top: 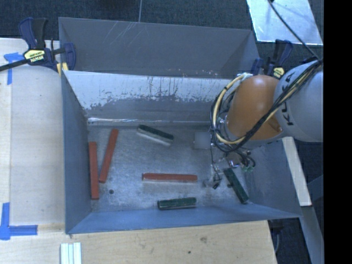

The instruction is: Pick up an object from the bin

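The arm comes in over the bin's (74,147) right rim, its orange-covered wrist bent steeply down and cables looping round it. The pincer (218,178) hangs low over the floor near the front right corner; whether it is apart or together cannot be told. Just beside it, toward the right wall, a dark green bar (237,186) lies slanted on the floor. A red bar (169,176) lies mid-floor, another dark green bar (176,203) by the front wall, and two red bars (94,170) along the left wall.
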Controlling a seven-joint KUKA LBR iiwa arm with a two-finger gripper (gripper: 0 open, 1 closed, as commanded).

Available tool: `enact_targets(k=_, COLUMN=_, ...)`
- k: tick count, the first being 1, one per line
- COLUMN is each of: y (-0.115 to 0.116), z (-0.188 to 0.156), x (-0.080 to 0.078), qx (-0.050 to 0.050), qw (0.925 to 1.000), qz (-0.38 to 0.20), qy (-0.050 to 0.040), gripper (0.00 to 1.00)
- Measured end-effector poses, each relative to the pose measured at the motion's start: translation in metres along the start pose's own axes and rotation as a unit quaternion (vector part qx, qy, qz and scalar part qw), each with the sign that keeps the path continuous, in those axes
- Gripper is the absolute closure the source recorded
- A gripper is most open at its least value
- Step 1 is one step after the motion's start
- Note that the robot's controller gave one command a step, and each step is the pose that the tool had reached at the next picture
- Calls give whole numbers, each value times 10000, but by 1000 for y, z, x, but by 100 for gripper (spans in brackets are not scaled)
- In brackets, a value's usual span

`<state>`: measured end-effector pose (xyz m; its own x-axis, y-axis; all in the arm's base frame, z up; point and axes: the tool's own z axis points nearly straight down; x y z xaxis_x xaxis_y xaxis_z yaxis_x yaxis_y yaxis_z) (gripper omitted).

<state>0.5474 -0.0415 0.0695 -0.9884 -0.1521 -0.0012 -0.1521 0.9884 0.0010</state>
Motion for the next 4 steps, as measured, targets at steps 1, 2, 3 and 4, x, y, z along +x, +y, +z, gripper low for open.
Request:
enact_targets(k=1, y=89, z=-1, x=6, qx=-11, qw=9975, qz=-701, qy=-2, gripper=0)
enact_targets(k=2, y=85, z=-1, x=6, qx=6, qw=9977, qz=-675, qy=-6, gripper=100)
enact_targets(k=3, y=106, z=-38, x=-5, qx=7, qw=9882, qz=-1531, qy=-29, gripper=100)
enact_targets(k=4, y=102, z=-162, x=3, qx=7, qw=9868, qz=-1618, qy=-13, gripper=100)
